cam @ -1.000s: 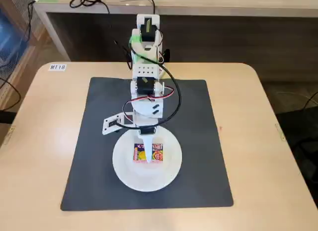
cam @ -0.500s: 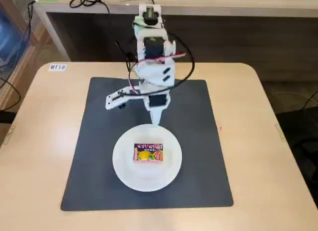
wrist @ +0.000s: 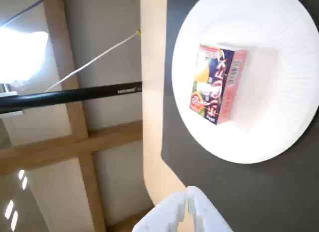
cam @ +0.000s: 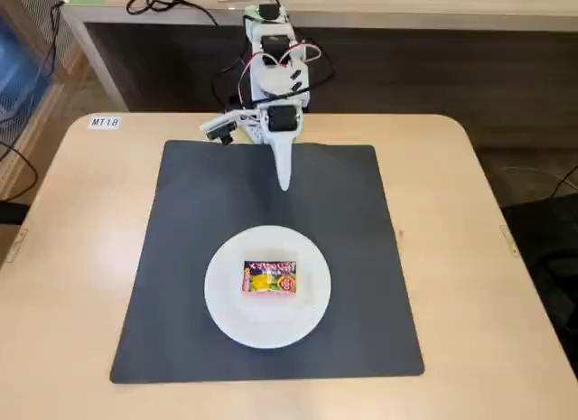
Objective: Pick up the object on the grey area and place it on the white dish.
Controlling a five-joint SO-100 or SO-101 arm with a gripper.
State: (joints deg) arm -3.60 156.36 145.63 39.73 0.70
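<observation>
Grey mat (cam: 181,257) covers middle of table (cam: 81,221). White paper plate (cam: 226,303) sits on mat, near its front edge in fixed view. Printed snack packet (cam: 270,277) lies flat at plate centre, long axis left-right in fixed view. Gripper (cam: 284,180) at mat's far edge, well apart from packet, fingers together, empty. Judgement: placement looks done; packet lies straight ahead of gripper tip.

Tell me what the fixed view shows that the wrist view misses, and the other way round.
Only the fixed view shows the whole arm at the table's far edge, the full grey mat and a table label. Only the wrist view shows the ceiling past the table edge, a black pole and the packet's printed side up close. Both show the packet lying on the white plate and the shut pincer clear of it.
</observation>
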